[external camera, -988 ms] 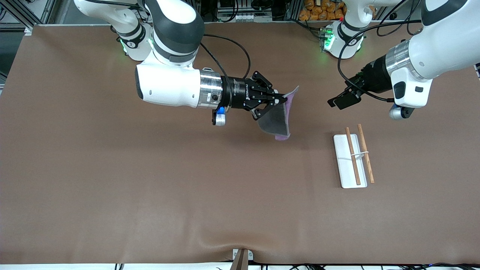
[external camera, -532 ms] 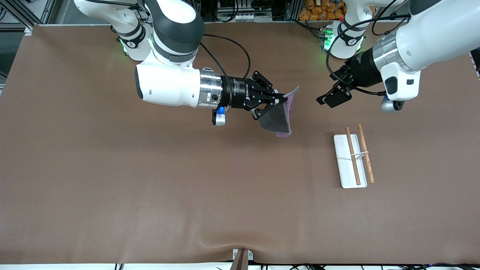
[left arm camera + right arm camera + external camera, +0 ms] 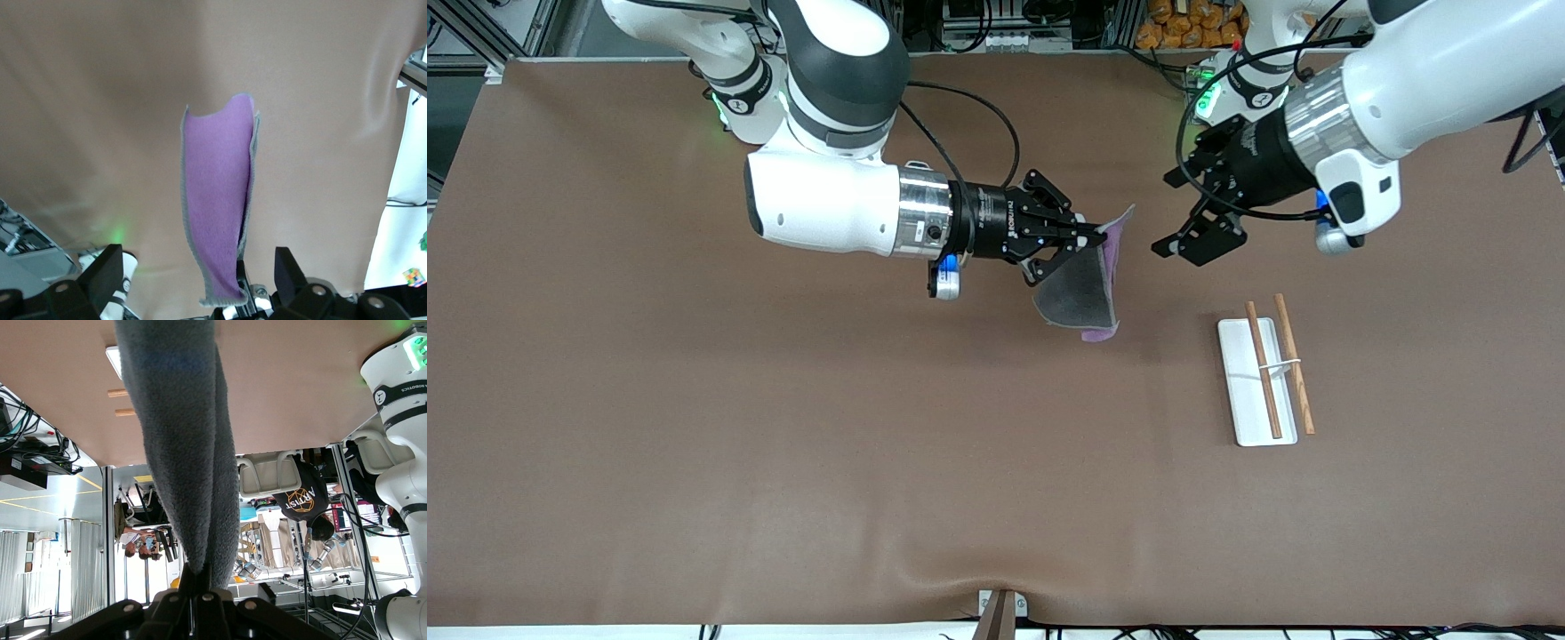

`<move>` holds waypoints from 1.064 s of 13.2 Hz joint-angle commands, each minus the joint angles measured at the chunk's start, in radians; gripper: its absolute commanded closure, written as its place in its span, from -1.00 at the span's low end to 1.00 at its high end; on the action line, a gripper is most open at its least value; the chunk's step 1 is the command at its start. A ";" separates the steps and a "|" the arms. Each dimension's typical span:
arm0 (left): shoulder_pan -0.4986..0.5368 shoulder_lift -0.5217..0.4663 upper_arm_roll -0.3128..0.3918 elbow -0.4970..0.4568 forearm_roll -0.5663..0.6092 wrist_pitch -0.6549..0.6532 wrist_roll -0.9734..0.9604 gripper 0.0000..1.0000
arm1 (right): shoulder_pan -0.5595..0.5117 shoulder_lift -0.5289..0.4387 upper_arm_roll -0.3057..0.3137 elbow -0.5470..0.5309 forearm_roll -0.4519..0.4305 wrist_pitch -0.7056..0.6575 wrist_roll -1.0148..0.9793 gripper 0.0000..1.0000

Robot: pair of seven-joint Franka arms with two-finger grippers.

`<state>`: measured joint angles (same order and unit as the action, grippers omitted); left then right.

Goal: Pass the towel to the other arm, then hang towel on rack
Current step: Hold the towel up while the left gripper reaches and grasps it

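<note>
My right gripper [image 3: 1096, 234] is shut on the top corner of the towel [image 3: 1080, 293], which hangs over the table with its dark grey side toward the front camera and purple showing at its edge. In the right wrist view the grey towel [image 3: 183, 453] drops from my shut right gripper [image 3: 200, 583]. The other arm's hand, my left gripper [image 3: 1163, 216], is open in the air beside the towel, a small gap away. The left wrist view shows the purple towel [image 3: 217, 220] straight ahead of my left gripper [image 3: 197, 252]. The rack [image 3: 1258, 378] stands on the table toward the left arm's end.
The brown table mat [image 3: 783, 444] covers the whole table. A cable [image 3: 978, 116] loops from the right arm over the table. The rack's white base [image 3: 115, 359] and rods [image 3: 121, 403] show in the right wrist view.
The left arm has swung in from its end of the table toward the towel, with its open gripper now close beside it. The right arm has held the towel still.
</note>
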<state>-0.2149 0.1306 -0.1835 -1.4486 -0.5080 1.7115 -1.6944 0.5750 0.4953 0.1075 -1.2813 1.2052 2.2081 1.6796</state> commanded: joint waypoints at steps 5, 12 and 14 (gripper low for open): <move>-0.050 0.034 0.004 0.017 -0.018 0.049 -0.165 -0.70 | -0.007 0.002 0.001 0.019 0.011 -0.008 0.019 1.00; -0.074 0.035 0.006 0.023 -0.018 0.051 -0.176 0.36 | -0.007 0.002 0.001 0.019 0.011 -0.008 0.019 1.00; -0.075 0.035 0.006 0.023 -0.018 0.053 -0.172 0.81 | -0.007 0.002 0.001 0.019 0.011 -0.008 0.019 1.00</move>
<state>-0.2765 0.1579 -0.1823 -1.4426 -0.5081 1.7619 -1.8525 0.5732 0.4954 0.1054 -1.2779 1.2052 2.2055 1.6797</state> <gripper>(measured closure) 0.740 0.982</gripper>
